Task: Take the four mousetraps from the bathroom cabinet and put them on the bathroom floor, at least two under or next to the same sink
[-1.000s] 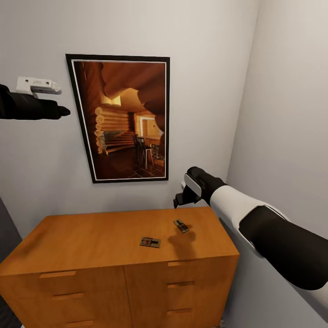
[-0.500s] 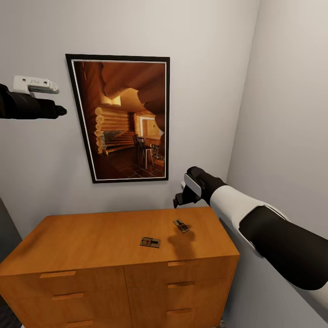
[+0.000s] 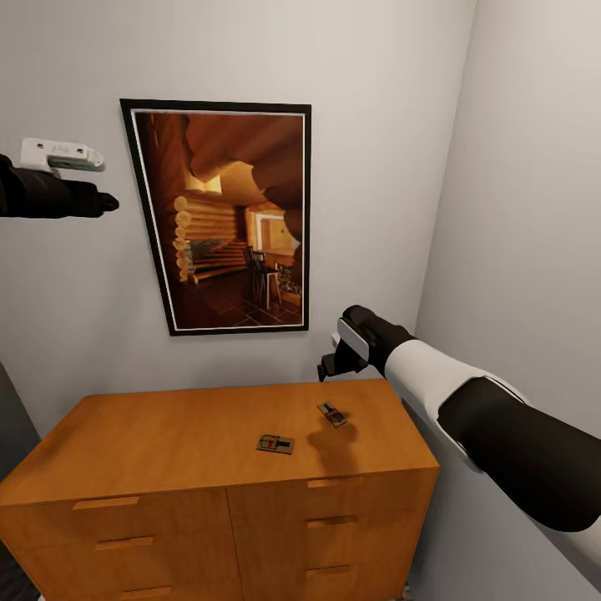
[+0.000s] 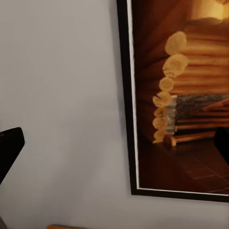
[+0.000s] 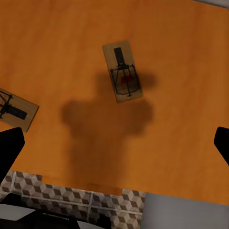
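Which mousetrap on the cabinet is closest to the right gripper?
The mousetrap nearer the wall, just under the right gripper; the other mousetrap lies nearer the cabinet's front edge.

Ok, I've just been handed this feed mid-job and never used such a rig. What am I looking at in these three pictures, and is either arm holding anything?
It is a two-armed wheeled robot in a simulator. The big picture comes from its head camera, looking down over both arms. The right gripper hangs above the orange-brown cabinet, near its right back corner; the left gripper is raised high by the wall, beside the log-cabin picture.

The other two pictures come from cameras at each wrist, looking along the fingers. The left one faces the wall and the picture frame. The right one looks straight down at the cabinet top.

Two mousetraps lie on that top: one nearly under the right gripper, one further towards the middle. Both grippers look open and neither holds anything. Patterned floor tiles show past the cabinet's edge.
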`<state>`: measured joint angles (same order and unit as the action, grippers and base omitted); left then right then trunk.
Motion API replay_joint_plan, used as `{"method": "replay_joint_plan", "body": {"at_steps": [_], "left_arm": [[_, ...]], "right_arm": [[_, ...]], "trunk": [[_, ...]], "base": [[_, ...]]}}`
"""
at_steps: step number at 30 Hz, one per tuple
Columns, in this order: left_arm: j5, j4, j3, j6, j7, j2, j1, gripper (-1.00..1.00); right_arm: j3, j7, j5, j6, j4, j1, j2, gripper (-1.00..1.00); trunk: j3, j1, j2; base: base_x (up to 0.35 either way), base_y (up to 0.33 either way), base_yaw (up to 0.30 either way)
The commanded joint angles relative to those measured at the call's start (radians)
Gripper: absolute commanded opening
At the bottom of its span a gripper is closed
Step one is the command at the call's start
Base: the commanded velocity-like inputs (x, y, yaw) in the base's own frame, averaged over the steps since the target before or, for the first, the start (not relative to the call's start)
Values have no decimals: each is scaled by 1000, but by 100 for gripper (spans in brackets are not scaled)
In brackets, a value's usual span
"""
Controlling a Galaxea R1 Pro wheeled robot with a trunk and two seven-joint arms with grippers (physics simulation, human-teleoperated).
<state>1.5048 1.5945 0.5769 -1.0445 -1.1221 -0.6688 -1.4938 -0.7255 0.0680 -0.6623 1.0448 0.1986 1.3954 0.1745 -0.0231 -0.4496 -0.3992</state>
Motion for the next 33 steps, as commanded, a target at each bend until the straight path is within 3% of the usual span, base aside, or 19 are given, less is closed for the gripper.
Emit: {"method": "replay_joint_plan", "body": {"at_steps": [1, 7, 12, 22, 33], "left_arm": [[8, 1, 2, -3, -10, -1, -4, 100], [8, 1, 1, -3, -5, -6, -51, 100], [8, 1, 0, -3, -4, -25, -102, 100], [9, 1, -2, -3, 0, -123, -211, 100], [9, 1, -2, -3, -4, -166, -258, 100]], "right_arm": [[-6, 7, -10, 2, 0, 1, 0, 100], [-6, 7, -10, 2, -1, 1, 0, 100], [-6, 7, -10, 2, 1, 1, 0, 100], [-6, 7, -10, 2, 6, 1, 0, 100], [-6, 7, -10, 2, 8, 1, 0, 100]], "trunk": [[1, 0, -1], [1, 0, -1], [1, 0, -1], [1, 0, -1], [1, 0, -1]], "base": [[0, 0, 0], [0, 0, 0], [0, 0, 0], [0, 0, 0], [0, 0, 0]]}}
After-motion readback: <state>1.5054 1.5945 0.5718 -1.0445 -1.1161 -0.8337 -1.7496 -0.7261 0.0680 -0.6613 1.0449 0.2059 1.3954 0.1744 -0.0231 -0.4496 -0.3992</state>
